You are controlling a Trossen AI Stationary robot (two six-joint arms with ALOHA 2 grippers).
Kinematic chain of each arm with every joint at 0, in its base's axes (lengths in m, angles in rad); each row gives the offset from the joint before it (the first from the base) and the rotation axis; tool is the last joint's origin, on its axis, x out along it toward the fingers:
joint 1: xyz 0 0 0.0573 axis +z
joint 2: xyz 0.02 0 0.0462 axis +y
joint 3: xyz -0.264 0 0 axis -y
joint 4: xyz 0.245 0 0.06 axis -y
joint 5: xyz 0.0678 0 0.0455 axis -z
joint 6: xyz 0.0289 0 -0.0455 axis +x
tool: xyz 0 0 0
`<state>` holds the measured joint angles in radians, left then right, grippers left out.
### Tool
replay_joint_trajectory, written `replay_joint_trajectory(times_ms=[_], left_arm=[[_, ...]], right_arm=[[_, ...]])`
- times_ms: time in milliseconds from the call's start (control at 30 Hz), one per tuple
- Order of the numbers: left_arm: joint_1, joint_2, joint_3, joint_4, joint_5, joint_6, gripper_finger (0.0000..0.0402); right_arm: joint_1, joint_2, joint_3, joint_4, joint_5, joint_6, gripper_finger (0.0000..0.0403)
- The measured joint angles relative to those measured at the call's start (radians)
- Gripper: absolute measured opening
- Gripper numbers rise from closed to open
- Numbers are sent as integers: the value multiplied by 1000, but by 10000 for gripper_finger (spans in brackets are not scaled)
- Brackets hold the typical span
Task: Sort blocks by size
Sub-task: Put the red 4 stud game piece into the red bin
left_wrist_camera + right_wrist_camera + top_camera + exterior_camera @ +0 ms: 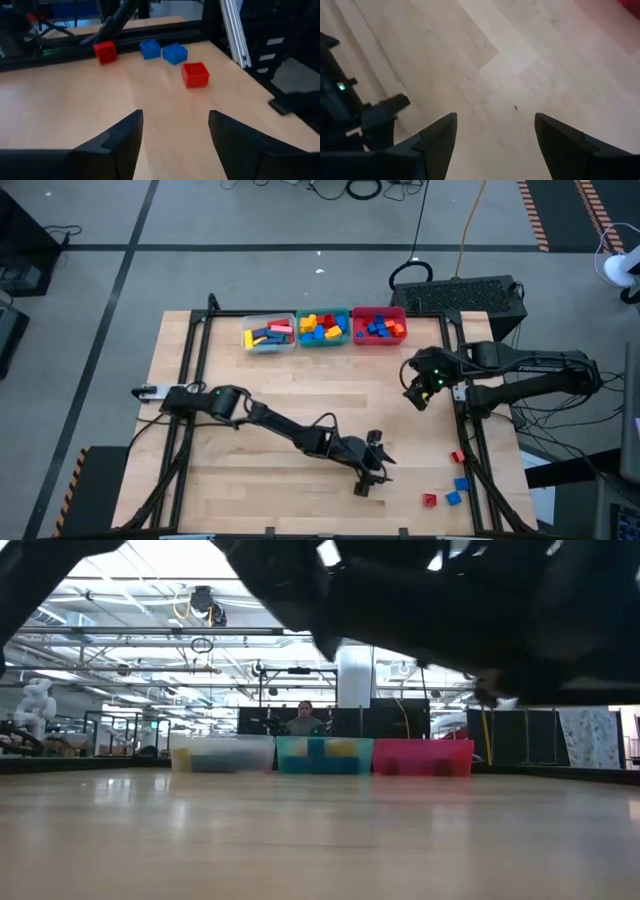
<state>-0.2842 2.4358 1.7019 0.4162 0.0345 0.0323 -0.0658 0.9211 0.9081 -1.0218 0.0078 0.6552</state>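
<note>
Four loose blocks (195,74) lay just ahead of our left gripper (175,145), its jaws spread and empty.

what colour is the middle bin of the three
Teal: the middle rectangular plastic bin between the clear and red bins, clearest in the high view.

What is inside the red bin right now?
The red bin holds a pile of small blue and orange blocks, seen from above. Whatever lies under the top ones is covered. From table height its wall shows the blocks only as dim, dark shapes.
</note>
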Motion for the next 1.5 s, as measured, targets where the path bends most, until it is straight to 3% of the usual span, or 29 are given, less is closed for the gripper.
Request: replay_joint_trajectory(times_ms=[233,433,633,833,1000,1233,1500], left_arm=[[-11,83,101,-80,-14,1,228],[-11,77,104,-155,-18,1,228],[-13,78,104,-216,-19,0,228],[-14,78,104,-247,-19,0,228],[-20,78,104,-245,-19,0,228],[-27,78,104,-246,-19,0,228],[-26,78,104,-247,-19,0,228]], right_arm=[[85,1,0,-79,-33,44,251],[266,44,0,-229,-50,258,251],[459,153,0,-307,-116,490,251],[582,311,-1,-318,-120,638,251],[647,417,-12,-374,-184,644,251],[712,463,-109,-253,-322,643,251],[774,464,-141,-161,-322,486,251]])
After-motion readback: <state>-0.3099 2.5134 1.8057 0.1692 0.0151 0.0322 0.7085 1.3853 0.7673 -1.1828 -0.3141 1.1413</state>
